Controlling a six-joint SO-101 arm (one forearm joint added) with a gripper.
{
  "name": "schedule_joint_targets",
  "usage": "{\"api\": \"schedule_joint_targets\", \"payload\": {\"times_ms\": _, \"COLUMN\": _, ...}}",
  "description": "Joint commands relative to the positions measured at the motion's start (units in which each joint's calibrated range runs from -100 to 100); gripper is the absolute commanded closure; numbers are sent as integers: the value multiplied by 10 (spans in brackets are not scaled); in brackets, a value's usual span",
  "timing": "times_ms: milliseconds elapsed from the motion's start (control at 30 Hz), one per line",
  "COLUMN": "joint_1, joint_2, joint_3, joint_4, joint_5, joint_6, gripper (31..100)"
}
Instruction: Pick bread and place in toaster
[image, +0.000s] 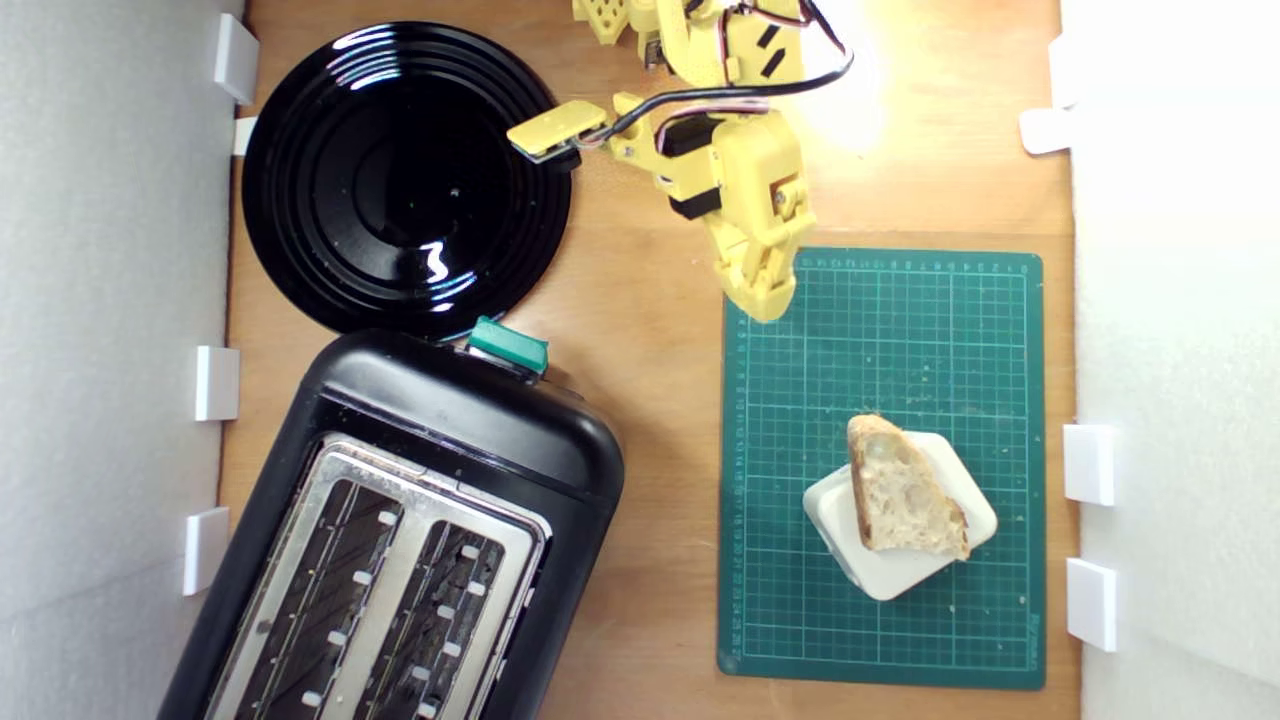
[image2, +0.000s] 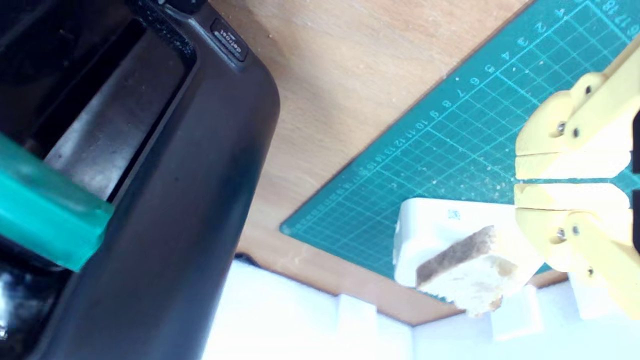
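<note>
The bread (image: 905, 490), a wedge with pale holey crumb and brown crust, lies on a white rounded block (image: 950, 560) on the green cutting mat (image: 880, 340); the wrist view shows the bread (image2: 475, 275) on the block (image2: 430, 225) too. The black toaster (image: 400, 540) with silver top and teal lever (image: 508, 345) stands at the exterior view's lower left. My yellow gripper (image: 765, 305) hovers over the mat's far corner, well short of the bread. In the wrist view the gripper (image2: 517, 181) has its jaws pressed together, holding nothing.
A round glossy black plate (image: 405, 180) lies behind the toaster, next to my arm. White foam walls with small white blocks (image: 1088, 465) border the wooden table (image: 660, 420) on both sides. Bare wood separates toaster and mat.
</note>
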Motion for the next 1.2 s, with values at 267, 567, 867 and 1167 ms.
{"api": "schedule_joint_targets", "payload": {"times_ms": 267, "joint_1": -8, "joint_2": 226, "joint_3": -12, "joint_4": 48, "joint_5": -336, "joint_6": -55, "gripper": 873}}
{"api": "schedule_joint_targets", "payload": {"times_ms": 567, "joint_1": -3, "joint_2": 369, "joint_3": -9, "joint_4": 144, "joint_5": -501, "joint_6": -55, "gripper": 873}}
{"api": "schedule_joint_targets", "payload": {"times_ms": 867, "joint_1": 5, "joint_2": 461, "joint_3": 1, "joint_4": 177, "joint_5": -617, "joint_6": -52, "gripper": 873}}
{"api": "schedule_joint_targets", "payload": {"times_ms": 1167, "joint_1": 29, "joint_2": 482, "joint_3": 6, "joint_4": 219, "joint_5": -640, "joint_6": -54, "gripper": 873}}
